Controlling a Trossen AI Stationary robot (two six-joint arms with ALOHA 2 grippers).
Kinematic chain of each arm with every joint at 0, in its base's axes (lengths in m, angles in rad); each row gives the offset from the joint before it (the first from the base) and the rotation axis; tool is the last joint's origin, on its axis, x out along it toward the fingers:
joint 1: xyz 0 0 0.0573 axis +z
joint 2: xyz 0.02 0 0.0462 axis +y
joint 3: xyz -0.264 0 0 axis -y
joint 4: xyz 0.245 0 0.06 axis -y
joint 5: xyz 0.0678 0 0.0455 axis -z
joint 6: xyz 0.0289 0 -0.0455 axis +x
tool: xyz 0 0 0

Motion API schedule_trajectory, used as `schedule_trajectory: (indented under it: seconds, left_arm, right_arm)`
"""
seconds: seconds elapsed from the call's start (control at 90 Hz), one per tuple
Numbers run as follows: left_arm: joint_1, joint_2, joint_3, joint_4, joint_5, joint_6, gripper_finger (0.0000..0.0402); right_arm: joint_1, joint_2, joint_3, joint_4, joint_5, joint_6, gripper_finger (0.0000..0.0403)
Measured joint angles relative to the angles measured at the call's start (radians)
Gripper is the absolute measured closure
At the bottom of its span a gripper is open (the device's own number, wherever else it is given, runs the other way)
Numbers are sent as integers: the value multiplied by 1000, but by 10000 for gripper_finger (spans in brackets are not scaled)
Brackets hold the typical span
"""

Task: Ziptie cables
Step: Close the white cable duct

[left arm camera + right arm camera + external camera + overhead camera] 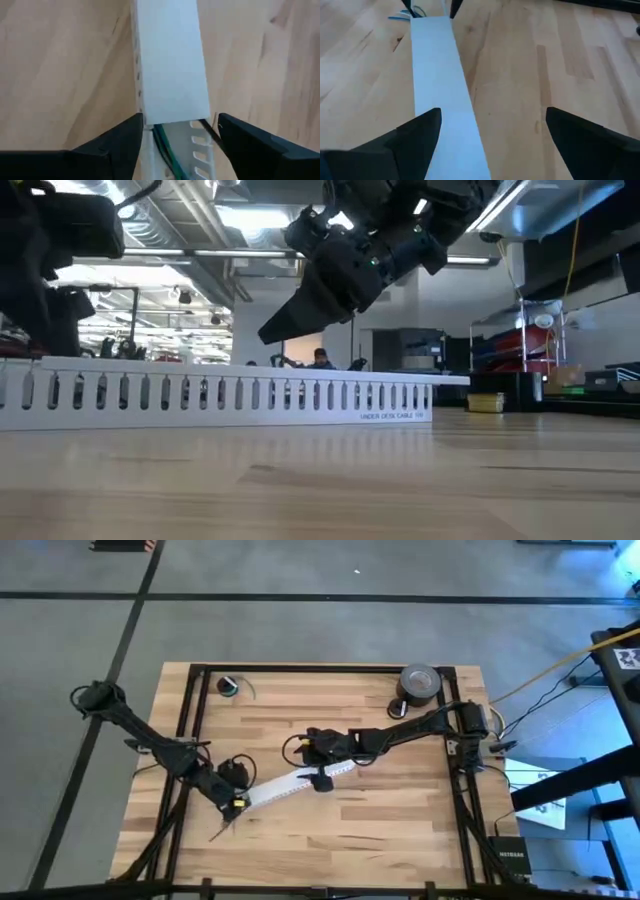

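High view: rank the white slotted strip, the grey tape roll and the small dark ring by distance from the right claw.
1. White slotted strip, directly under the right claw.
2. Small dark ring, back-left table corner.
3. Grey tape roll, back-right; close to the ring's distance.

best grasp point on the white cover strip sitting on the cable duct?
Judging by its pose, the long edges. The white cover strip lies flat on the slotted duct, so come from above and pinch across its narrow width. The left gripper already straddles its end, fingers open either side, where the cables emerge. The right gripper hangs open farther along.
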Motion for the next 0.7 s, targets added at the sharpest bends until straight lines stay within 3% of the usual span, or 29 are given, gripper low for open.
schedule_trajectory:
  seconds: [0.267, 0.411, 0.7]
  left_arm:
    - [-5, 103, 46, 6, 11, -10, 160]
    - [-6, 127, 106, -69, 20, -34, 160]
    - [-52, 182, 109, -28, 18, -106, 160]
  right_arm:
    - [-1, 16, 0, 0, -1, 0, 56]
    - [-1, 25, 0, -1, -1, -1, 56]
    - [-1, 27, 3, 3, 11, -2, 56]
